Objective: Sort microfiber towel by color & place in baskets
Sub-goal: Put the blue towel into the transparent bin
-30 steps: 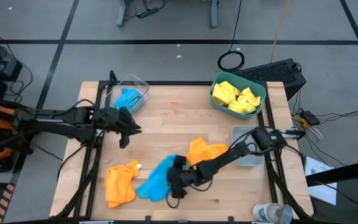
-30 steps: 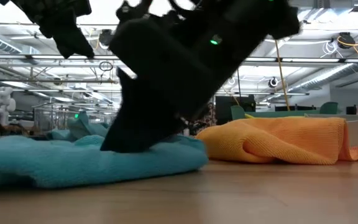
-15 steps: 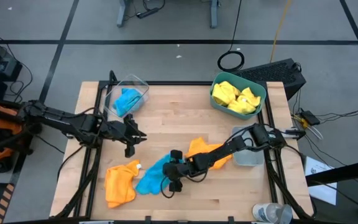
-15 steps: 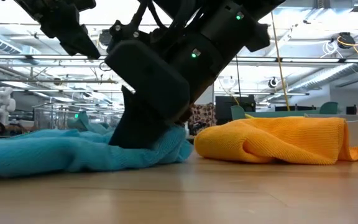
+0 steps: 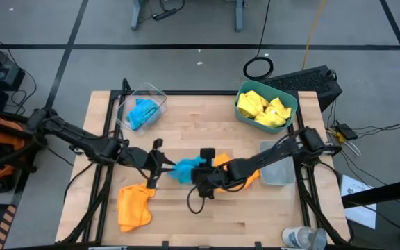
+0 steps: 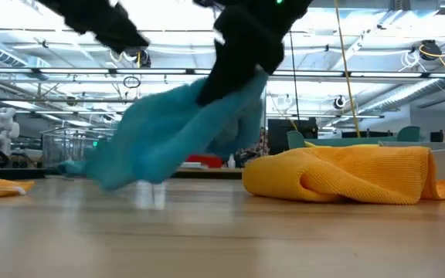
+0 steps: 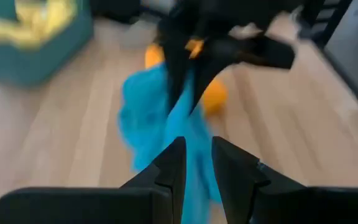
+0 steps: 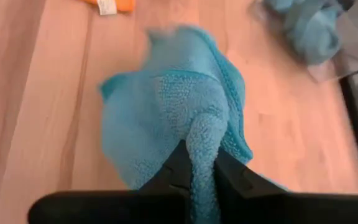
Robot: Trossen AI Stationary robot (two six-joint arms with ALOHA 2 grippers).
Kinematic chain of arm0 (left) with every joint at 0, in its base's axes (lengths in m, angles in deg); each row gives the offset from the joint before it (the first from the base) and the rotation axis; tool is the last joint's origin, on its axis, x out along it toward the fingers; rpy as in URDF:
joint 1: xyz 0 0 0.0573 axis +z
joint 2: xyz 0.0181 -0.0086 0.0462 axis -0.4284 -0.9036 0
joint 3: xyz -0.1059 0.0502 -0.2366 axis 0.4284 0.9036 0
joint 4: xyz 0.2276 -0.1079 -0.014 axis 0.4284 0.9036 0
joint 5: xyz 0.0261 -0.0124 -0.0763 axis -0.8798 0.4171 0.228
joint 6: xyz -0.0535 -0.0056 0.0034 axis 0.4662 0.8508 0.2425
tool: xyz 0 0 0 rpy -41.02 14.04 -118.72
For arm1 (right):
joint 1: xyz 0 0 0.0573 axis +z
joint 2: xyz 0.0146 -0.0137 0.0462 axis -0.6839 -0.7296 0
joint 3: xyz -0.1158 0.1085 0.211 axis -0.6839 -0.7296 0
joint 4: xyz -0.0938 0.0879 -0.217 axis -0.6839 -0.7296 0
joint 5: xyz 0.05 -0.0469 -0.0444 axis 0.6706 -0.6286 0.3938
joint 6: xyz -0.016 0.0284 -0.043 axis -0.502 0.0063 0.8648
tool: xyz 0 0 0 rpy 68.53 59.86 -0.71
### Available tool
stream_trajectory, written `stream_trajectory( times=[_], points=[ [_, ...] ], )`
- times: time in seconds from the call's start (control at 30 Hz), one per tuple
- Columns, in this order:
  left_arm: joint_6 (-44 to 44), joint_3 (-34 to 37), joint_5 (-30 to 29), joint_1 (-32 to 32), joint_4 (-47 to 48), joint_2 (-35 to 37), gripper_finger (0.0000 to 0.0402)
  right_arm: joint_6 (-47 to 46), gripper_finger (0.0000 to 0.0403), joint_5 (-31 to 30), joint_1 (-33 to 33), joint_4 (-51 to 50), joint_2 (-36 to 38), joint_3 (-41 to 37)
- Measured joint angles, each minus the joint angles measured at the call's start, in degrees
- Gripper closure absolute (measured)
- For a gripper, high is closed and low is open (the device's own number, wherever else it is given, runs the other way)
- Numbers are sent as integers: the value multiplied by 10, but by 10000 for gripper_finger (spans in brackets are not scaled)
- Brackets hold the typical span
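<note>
Gripping blue towel (image 5: 186, 167), right pincer (image 5: 201, 171), lifted

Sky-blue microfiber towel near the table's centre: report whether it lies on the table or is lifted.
Lifted. The sky-blue microfiber towel hangs bunched from the shut right tool, clear of the wooden table.

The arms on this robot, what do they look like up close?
Both are thin, jointed and matte black. The left arm grows from an orange-and-black base at the table's edge, with loose black cables around it. The right arm looks the same, and a small green light glows on its wrist. The left gripper and right gripper each end in two flat, dark, tapering fingers.
</note>
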Motion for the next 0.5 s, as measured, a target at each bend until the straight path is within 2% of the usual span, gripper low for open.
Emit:
stream_trajectory(
  times=[0.17, 0.27, 0.5],
  points=[
    [-61, 0, -15, -22, -100, -51, 294, 41, 382, 1, -1, 2, 51, 0],
    [-81, 0, -44, -27, -135, -79, 253, 52, 380, 0, 2, 2, 65, 1],
    [-113, 0, -155, -27, -175, -125, 145, 58, 381, -1, 3, 7, 78, 1]
  ],
)
